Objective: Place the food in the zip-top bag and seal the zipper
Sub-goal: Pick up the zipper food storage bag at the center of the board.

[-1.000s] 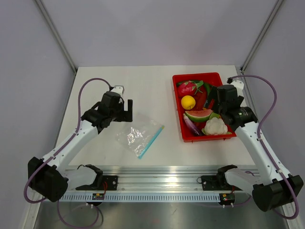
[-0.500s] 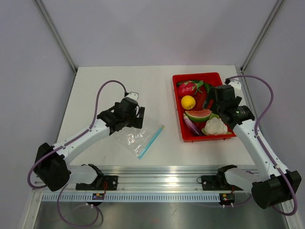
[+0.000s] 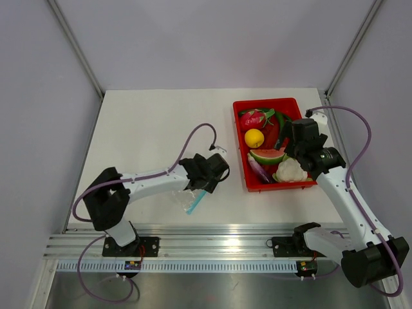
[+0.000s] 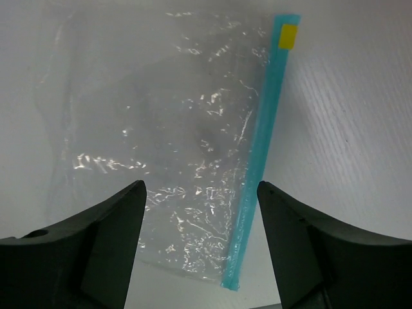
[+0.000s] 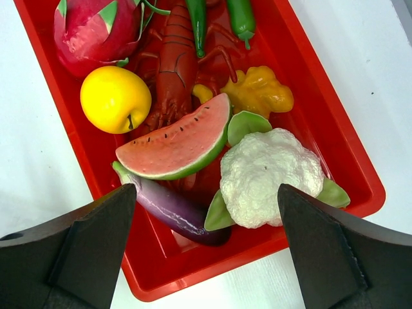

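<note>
The clear zip-top bag (image 4: pixel 174 148) lies flat on the white table, its light-blue zipper (image 4: pixel 261 154) along its right edge. My left gripper (image 4: pixel 201 193) is open just above the bag, its jaws astride the zipper's near end. In the top view it (image 3: pixel 209 175) hides most of the bag (image 3: pixel 182 201). My right gripper (image 5: pixel 206 193) is open and empty above the red tray (image 5: pixel 335 148). The tray holds the yellow fruit (image 5: pixel 114 98), the watermelon wedge (image 5: pixel 174 140) and the purple eggplant (image 5: pixel 170 209).
The tray (image 3: pixel 267 102) at the table's right also holds a white cauliflower (image 5: pixel 270 177), a pink dragon fruit (image 5: pixel 90 32), a red lobster (image 5: pixel 174 71), green peppers (image 5: pixel 241 13) and a yellow knobbly piece (image 5: pixel 257 90). A metal rail (image 3: pixel 206 235) runs along the near edge.
My left arm has swung right and nearer, from the bag's far left to over its zipper edge. My right arm has barely moved.
</note>
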`<state>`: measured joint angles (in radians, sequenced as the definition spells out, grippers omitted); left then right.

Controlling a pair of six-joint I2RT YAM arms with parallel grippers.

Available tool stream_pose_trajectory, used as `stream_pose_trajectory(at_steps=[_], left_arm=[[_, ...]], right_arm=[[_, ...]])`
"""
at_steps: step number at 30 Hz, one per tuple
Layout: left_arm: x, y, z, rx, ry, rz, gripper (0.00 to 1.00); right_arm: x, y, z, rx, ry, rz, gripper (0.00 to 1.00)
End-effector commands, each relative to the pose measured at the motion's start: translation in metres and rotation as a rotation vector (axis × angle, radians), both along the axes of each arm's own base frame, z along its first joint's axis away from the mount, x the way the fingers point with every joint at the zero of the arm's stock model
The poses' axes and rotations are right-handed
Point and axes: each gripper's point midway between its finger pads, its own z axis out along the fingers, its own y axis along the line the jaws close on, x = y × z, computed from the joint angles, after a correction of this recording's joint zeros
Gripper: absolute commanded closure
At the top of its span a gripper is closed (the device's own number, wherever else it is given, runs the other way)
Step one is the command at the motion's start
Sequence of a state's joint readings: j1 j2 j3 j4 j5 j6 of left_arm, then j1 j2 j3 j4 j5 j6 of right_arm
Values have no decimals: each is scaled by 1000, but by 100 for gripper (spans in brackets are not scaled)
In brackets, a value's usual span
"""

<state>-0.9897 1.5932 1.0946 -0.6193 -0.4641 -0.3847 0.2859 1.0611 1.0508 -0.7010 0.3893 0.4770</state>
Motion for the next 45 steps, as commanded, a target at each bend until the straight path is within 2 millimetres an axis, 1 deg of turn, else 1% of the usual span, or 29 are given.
stream_pose_trajectory(at_steps=[1,4,5,8,9,13,18,20,24,26,28,29,31,32,36,37,39,40,41,42,43,44,45], left_arm=[[2,-10,-1,56,-37,-21,28],[-4,-16,-9,73,-30,-42,30],[-6,-18,-11,72,-23,-51,34],[-13,-19,-21,102,-9,-65,37],[-12,-20,-26,120,-4,-67,37],[-12,-22,-36,155,-6,-71,38],[-10,-19,-43,179,-12,-72,37],[-10,-17,-46,189,-11,-69,39],[-10,-15,-54,212,-5,-72,52],[-10,-15,-55,214,-5,-76,68],[-8,-16,-55,203,-5,-73,75],[-7,-16,-55,199,1,-72,85],[-5,-16,-54,193,0,-69,93],[-5,-15,-54,193,4,-69,100],[0,-15,-42,163,-3,-58,100],[1,-16,-33,134,-2,-53,100],[1,-18,-24,85,10,-54,100],[5,-17,-10,29,5,-35,100],[2,-21,-6,-25,44,-46,100],[2,-22,1,-72,59,-44,100],[9,-19,9,-127,70,-11,100],[5,-24,26,-223,98,-28,100],[15,-19,36,-288,99,8,100]], right_arm=[[0,3,9,23,-27,3,0],[-1,4,8,35,-28,1,1],[-1,5,5,40,-21,4,1],[1,10,2,56,-16,23,1],[1,11,1,58,-12,27,1],[2,12,0,58,-4,29,1],[3,11,3,50,-10,30,1],[2,10,3,46,-10,30,1],[2,10,1,49,-5,26,1],[2,11,-1,52,-1,26,0],[2,12,-1,54,0,30,1],[1,11,-2,52,5,29,1],[1,11,-2,53,3,31,1],[1,12,-3,53,5,33,1],[0,14,-4,57,9,52,1],[0,15,-4,60,10,56,0],[0,21,-5,74,16,89,1],[-1,24,-4,82,15,103,1],[-1,26,-5,87,17,120,1],[-1,34,-4,110,13,158,1],[-1,38,-2,122,6,178,1],[-2,42,-1,136,4,196,1],[-2,52,2,170,-4,235,1]])
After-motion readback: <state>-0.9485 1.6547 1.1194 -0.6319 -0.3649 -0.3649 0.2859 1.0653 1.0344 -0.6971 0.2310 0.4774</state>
